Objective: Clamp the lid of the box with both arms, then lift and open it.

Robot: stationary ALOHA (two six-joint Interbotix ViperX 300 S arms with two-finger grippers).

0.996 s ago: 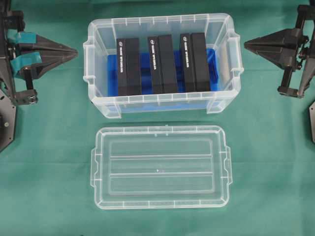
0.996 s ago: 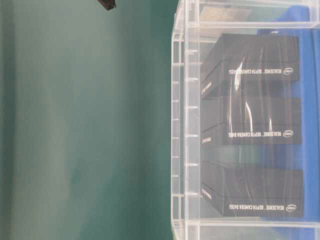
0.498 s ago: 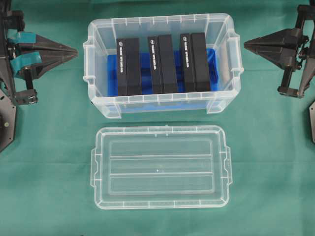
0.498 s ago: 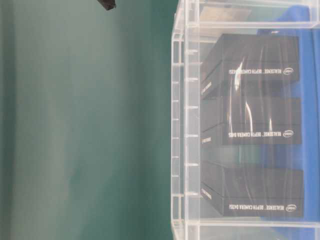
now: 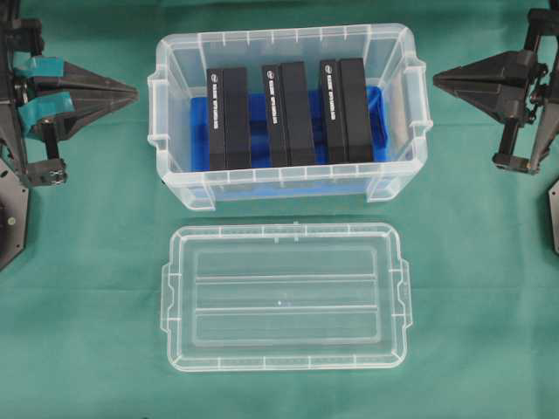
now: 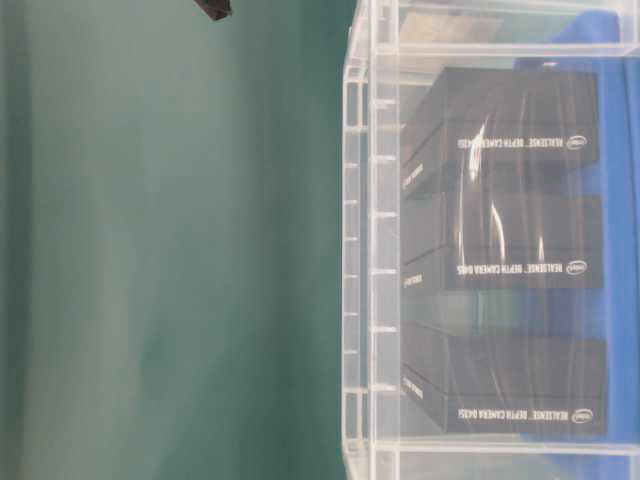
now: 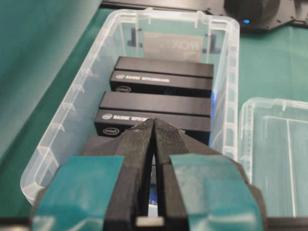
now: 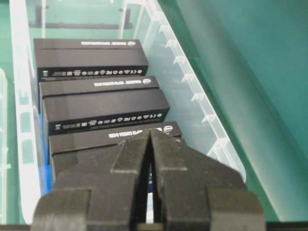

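Between the two sets of fingertips sits the box (image 5: 288, 113), open-topped, not the lid. Left gripper (image 5: 133, 90) points inward at the box's left end wall; right gripper (image 5: 437, 80) points inward at its right end wall. Both tips near the walls, not touching.

Fingers: left pair pressed together with only a hairline seam, nothing held (image 7: 144, 139). Right pair the same, closed on nothing (image 8: 137, 149).

The lid (image 5: 286, 297) lies flat on the green cloth (image 5: 87, 279), apart from the box and well nearer the front edge than either gripper. Its long axis runs left to right, parallel to the line joining the two tips. From each set of fingers it lies inward and off to one side: in the left wrist view it shows at the right edge, in the right wrist view as a sliver at the left edge.

Neither arm looks nearer; the lid sits about midway between them, its short ends with their small tabs facing one arm each.

Judgement: lid already off the box, so the job appears done, arms parked.

Black packs (image 5: 229, 118) stand in rows on the blue liner (image 5: 377, 105).
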